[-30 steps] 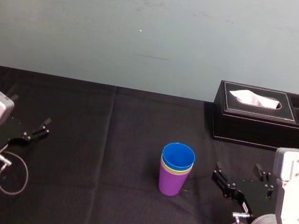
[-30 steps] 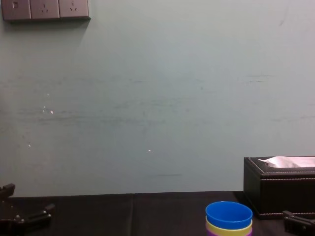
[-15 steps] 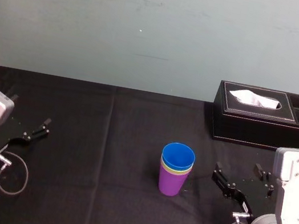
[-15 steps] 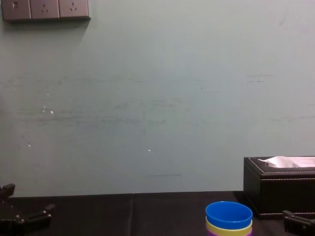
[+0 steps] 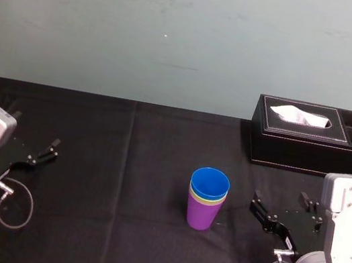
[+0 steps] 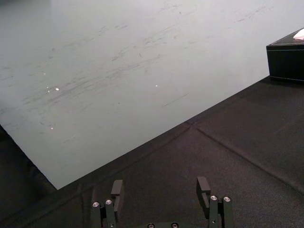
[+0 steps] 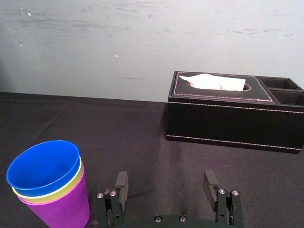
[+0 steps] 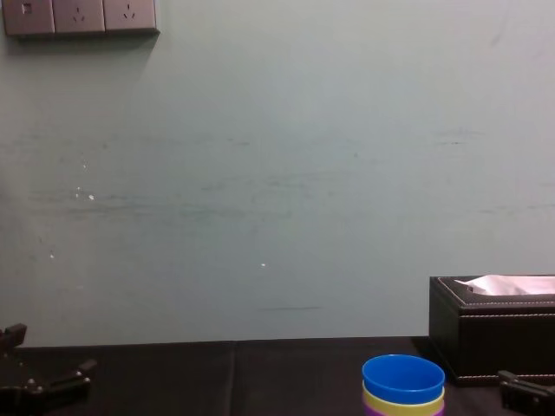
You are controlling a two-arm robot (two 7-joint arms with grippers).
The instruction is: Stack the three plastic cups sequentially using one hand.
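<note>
Nothing has shifted this past second: my right tool (image 5: 279, 205) sits spread and empty, the 3 cups (image 5: 205, 205) nested near its left finger. Stacking looks done. Well to the left of them my left tool (image 5: 35, 134) is parked, spread too.

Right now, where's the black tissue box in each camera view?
Head view: tissue box at the table's far right, near the wall.
Chest view: tissue box at lower right, cut by the edge.
Left wrist view: tissue box corner far beyond the left gripper, at the edge.
Right wrist view: whole tissue box just beyond the right gripper.
Shared landmark: the white tissue on top.
</note>
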